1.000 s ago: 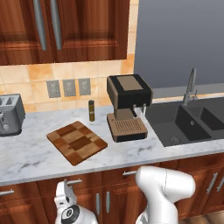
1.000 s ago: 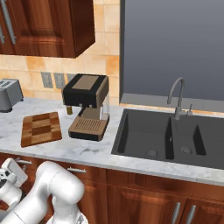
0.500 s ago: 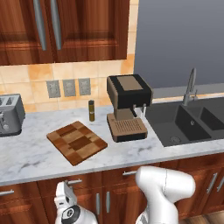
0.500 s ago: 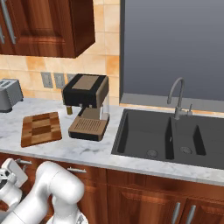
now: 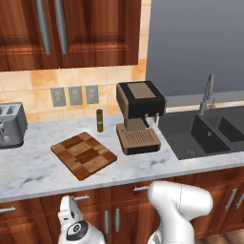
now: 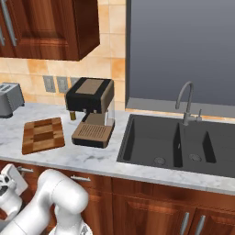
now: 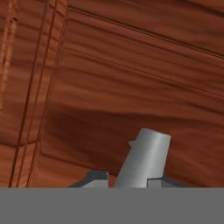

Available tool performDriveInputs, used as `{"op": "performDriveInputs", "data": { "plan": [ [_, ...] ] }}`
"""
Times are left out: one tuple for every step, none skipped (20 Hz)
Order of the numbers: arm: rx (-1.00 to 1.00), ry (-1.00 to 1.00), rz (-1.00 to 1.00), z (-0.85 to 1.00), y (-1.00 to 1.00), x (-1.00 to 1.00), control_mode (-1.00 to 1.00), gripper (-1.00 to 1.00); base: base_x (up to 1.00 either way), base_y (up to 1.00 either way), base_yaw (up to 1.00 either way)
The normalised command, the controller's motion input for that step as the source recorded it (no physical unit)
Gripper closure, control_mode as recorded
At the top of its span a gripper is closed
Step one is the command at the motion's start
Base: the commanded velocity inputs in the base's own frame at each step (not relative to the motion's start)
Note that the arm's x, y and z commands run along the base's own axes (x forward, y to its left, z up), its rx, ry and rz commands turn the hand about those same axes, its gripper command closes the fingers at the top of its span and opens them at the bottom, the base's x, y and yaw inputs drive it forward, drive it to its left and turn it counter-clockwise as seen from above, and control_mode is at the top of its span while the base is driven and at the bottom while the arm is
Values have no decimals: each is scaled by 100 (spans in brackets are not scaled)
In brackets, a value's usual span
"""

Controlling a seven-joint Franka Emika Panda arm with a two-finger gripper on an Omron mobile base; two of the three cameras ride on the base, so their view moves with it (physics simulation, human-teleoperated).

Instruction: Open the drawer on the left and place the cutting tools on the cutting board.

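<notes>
Nothing on the counter has moved since the earlier frame. Only the gripper (image 7: 129,180) has drawn in around the bar handle (image 7: 146,153) of the drawer (image 7: 131,87).

Left base view: the drawer sits shut just below the cutting board (image 5: 84,155), with the hand low in front of it. Right base view: the same closed front lies under the cutting board's near edge, and the cutting tools are presumably inside. Hand view: the fingertips (image 7: 95,178) stand tight on either side of the silver bar, pinching it and nothing else. The drawer looks rigid and fairly heavy, likely sliding straight on runners. The smooth metal bar could slip, so it is best held mid-bar and pulled squarely away from the cutting board.
</notes>
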Motion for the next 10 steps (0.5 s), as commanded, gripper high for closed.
{"op": "performDriveInputs", "data": {
  "plan": [
    [0, 0, 0, 0, 0, 0, -100, 100, 0, 0, 0],
    [0, 0, 0, 0, 0, 0, -100, 100, 0, 0, 0],
    [0, 0, 0, 0, 0, -12, -100, 100, 0, 0, 0],
    [0, 0, 0, 0, 0, -43, -100, 100, 0, 0, 0],
    [0, 0, 1, 0, 0, -73, -100, 100, 0, 0, 0],
    [0, 0, 2, -5, 0, -91, -100, 100, 0, 0, 0],
    [0, 0, 3, -6, 0, -100, -100, 100, 0, 0, 0],
    [0, 0, 4, -8, 0, -100, -100, 100, 0, 0, 0],
    [0, 0, 4, -9, 0, -100, -100, 100, 0, 0, 0],
    [0, 0, 4, -10, -1, -100, -100, 100, 0, 0, 0]
  ]
}}
